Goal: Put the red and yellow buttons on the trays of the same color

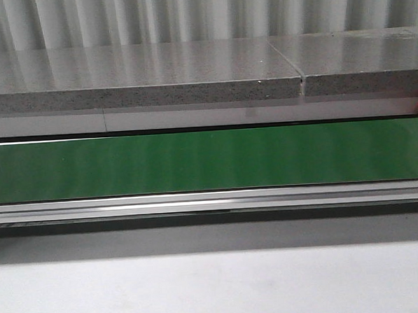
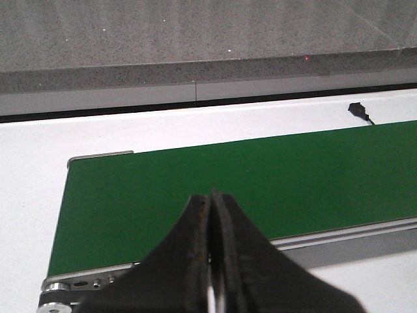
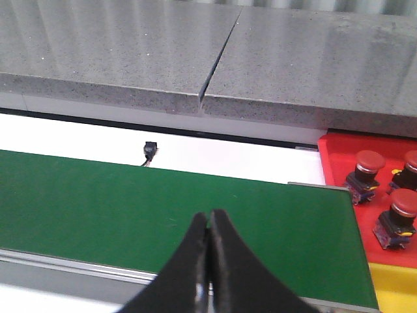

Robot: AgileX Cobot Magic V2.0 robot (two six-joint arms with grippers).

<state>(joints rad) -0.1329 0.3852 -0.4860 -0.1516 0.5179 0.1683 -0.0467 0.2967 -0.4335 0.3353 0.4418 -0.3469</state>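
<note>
On red tray (image 3: 339, 153): three red buttons (image 3: 366, 171).

Glossy green belt (image 1: 195, 161), brushed metal rail (image 1: 211, 200), polished speckled stone counter (image 1: 142, 76), shiny red plastic tray (image 3: 339, 156).

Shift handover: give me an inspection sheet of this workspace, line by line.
Surface: green conveyor belt bare, white table in front.
Job's things: red tray holds three red buttons; yellow tray edge visible, contents unseen.
Clutter: nothing seen.
Grippers: left gripper shut, empty; right gripper shut, empty.
Cables: small black sensor with lead beside belt.
Surroundings: grey stone counter, corrugated wall behind.
</note>
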